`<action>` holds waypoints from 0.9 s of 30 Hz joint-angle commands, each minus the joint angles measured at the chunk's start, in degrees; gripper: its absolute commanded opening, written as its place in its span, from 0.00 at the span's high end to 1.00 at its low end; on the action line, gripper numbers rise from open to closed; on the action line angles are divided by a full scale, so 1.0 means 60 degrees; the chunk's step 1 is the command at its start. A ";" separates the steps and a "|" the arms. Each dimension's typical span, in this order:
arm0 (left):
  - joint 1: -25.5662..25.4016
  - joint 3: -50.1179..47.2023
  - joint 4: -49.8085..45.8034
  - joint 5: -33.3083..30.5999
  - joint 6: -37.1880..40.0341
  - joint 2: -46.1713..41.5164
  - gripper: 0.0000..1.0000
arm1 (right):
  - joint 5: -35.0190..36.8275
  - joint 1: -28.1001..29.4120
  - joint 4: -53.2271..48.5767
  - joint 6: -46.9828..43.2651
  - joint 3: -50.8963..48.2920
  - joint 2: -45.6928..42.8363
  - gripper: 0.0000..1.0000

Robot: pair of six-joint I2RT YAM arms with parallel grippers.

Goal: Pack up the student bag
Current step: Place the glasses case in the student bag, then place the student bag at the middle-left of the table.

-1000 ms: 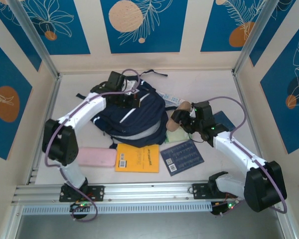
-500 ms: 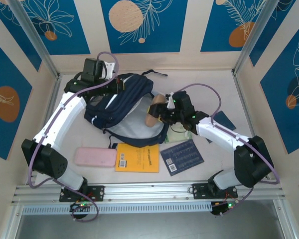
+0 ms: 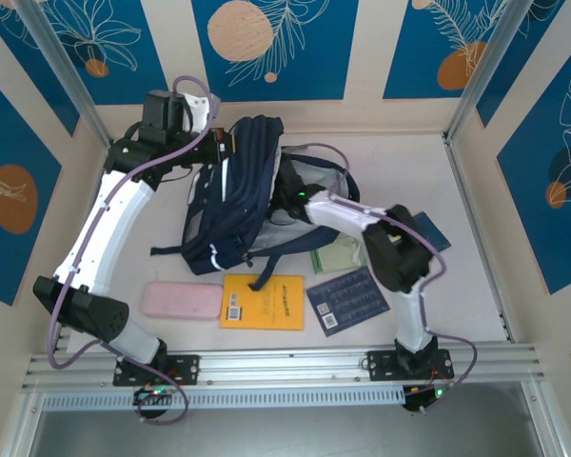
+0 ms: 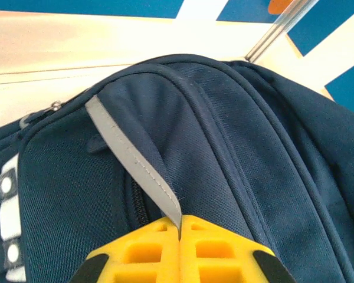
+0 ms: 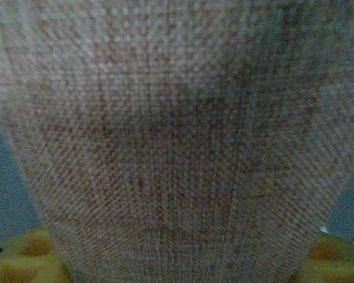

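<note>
The student bag (image 3: 236, 195) is stood on end at the far middle of the table (image 3: 409, 157). It is hung by its top from the left claw (image 4: 180, 223), which is clamped tight on a thin grey tab (image 4: 130, 156) at the top seam. The right claw (image 5: 177, 265) is set part-wide around a beige woven item (image 5: 177, 135), gripped between its yellow fingers (image 5: 23, 259). From above, the right arm (image 3: 347, 211) is seen reaching from the right into the bag's mouth (image 3: 314, 176).

The step in hand is judged to be the dropping of this item inside. The tab is narrow, so the left grip should not be eased, and the bag should be held high and steady so that the mouth is kept taut. The item should be carried well below the rim before it is let go; how deep it sits cannot be told. The right claw should be drawn out along its line of entry, so that lining and the shoulder strap (image 3: 271, 255) are not snagged.

A pink pencil case (image 3: 181, 301), an orange book (image 3: 263, 303), a dark blue booklet (image 3: 347, 300) and a pale green notebook (image 3: 338, 257) are left on the table in front of the bag.
</note>
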 commanded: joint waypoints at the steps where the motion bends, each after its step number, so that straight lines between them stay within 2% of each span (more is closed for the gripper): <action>1: 0.0093 0.0813 0.0987 0.0429 0.0556 -0.0115 1.00 | -0.0004 0.0700 -0.1368 -0.0183 0.1762 0.1199 0.57; 2: 0.0102 0.0842 0.0921 0.0332 0.0627 -0.0105 1.00 | 0.0122 0.0811 -0.1559 -0.0230 0.2084 0.1438 0.49; 5: 0.0202 0.0769 0.0901 0.0216 0.0671 -0.0117 1.00 | 0.0624 0.0944 -0.1104 -0.0466 0.1795 0.1184 0.34; 8: 0.0221 0.0678 0.0851 -0.0073 0.0831 -0.0161 1.00 | 0.0918 0.0825 -0.0581 -0.0927 0.1102 0.0460 0.24; 11: 0.0248 0.0515 0.0729 -0.0551 0.1004 -0.0227 1.00 | 0.1039 0.0616 -0.0210 -0.1450 0.0404 -0.0424 0.24; 16: 0.0342 -0.0663 0.0951 -0.1541 0.0930 -0.0888 1.00 | 0.1933 0.0439 -0.1256 -0.2826 -0.0298 -0.2064 0.25; 21: 0.0593 -0.2141 0.1498 -0.2681 0.0781 -0.1959 1.00 | 0.1602 -0.0275 -0.1767 -0.3149 -0.1687 -0.3732 0.28; 27: 0.1288 -0.2230 0.1674 -0.3186 0.0007 -0.2374 1.00 | 0.2177 -0.0831 -0.1059 -0.4363 -0.3766 -0.5884 0.34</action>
